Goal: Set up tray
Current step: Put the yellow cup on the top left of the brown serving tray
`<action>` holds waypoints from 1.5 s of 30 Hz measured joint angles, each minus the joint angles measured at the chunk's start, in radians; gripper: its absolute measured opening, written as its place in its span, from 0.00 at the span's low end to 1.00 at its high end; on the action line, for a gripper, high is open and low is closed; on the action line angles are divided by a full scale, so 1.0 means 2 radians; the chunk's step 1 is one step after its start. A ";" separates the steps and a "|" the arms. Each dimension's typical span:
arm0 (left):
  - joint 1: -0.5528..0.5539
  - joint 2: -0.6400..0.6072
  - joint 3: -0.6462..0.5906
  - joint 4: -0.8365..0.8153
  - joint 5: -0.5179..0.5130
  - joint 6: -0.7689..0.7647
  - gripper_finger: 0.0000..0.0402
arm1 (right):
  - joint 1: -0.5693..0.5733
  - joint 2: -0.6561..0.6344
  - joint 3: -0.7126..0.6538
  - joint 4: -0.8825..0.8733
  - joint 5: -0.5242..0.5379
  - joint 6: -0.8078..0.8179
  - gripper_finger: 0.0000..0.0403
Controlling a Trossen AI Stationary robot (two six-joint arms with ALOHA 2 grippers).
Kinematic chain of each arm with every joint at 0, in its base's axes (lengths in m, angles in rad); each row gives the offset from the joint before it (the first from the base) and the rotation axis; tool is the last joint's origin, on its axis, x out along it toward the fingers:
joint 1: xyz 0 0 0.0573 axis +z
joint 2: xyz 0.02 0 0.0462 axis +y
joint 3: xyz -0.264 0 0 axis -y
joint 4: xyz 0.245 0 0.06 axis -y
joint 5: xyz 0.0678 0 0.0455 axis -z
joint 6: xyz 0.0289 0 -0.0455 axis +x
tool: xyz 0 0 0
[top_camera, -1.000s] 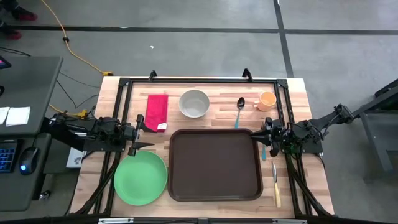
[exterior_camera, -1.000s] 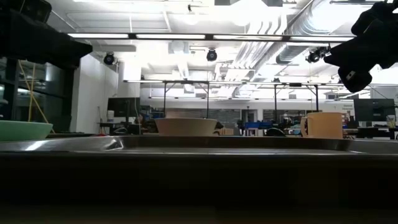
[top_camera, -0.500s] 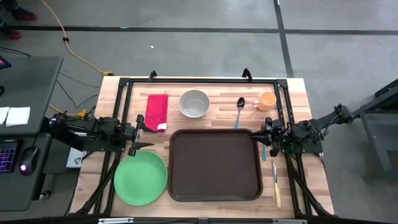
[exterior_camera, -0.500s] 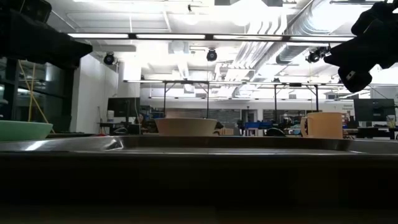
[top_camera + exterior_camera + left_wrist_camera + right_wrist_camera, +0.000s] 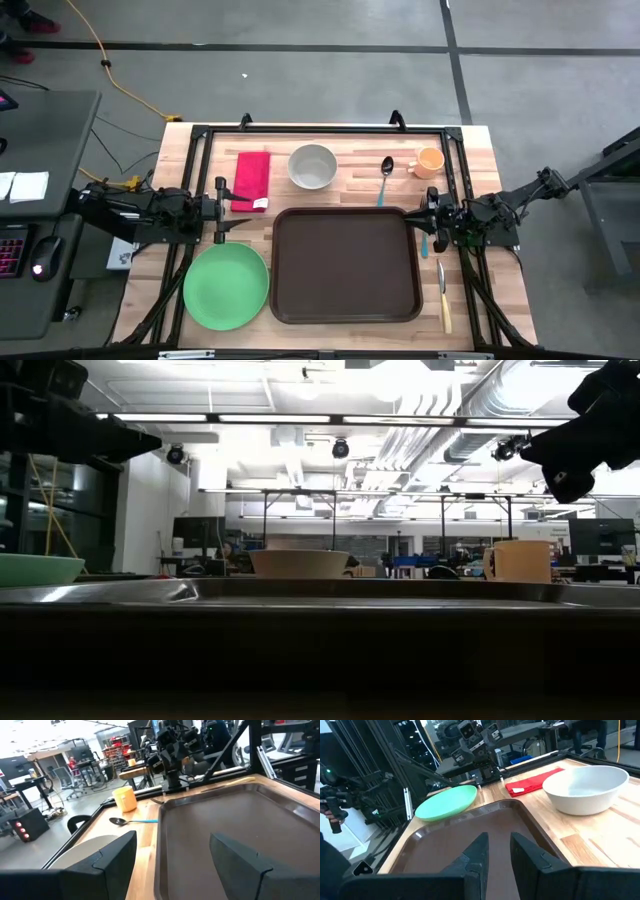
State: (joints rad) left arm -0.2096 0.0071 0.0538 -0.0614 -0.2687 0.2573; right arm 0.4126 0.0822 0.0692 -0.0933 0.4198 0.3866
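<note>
The dark brown tray (image 5: 345, 265) lies flat on the wooden table, near its front edge. My left gripper (image 5: 221, 211) hovers by the tray's left edge, above the green plate's (image 5: 226, 285) far rim. It is partly open and points at the tray (image 5: 225, 820). My right gripper (image 5: 430, 222) hovers at the tray's right edge. Its fingers stand a narrow gap apart (image 5: 498, 840) and point across the tray (image 5: 470, 830). Neither gripper touches anything.
A red napkin (image 5: 252, 180), a white bowl (image 5: 312, 166), a blue-handled spoon (image 5: 385, 178) and an orange cup (image 5: 428, 161) lie along the far side. A blue-handled utensil (image 5: 423, 243) lies under my right gripper. A pale-handled knife (image 5: 443, 298) lies right of the tray.
My left gripper has turned a little; the arm stays in about the same place. The right arm and the objects on the table have kept still.
</note>
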 joint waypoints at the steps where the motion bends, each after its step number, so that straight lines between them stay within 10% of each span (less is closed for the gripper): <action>1: 0.000 0.000 0.000 0.003 0.000 0.000 0.70 | 0.000 0.000 0.000 0.000 0.000 0.000 0.14; 22: 0.000 0.000 0.000 0.187 -0.034 -0.031 0.70 | 0.000 0.000 0.000 0.131 0.186 0.089 0.14; 45: 0.000 0.000 0.000 0.292 -0.032 -0.044 0.70 | 0.000 0.002 0.016 0.278 0.186 -0.062 0.14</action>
State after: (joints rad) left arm -0.2095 0.0067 0.0528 0.5217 -0.3321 0.1687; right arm 0.4129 0.0870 0.1005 0.4635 0.7917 0.2631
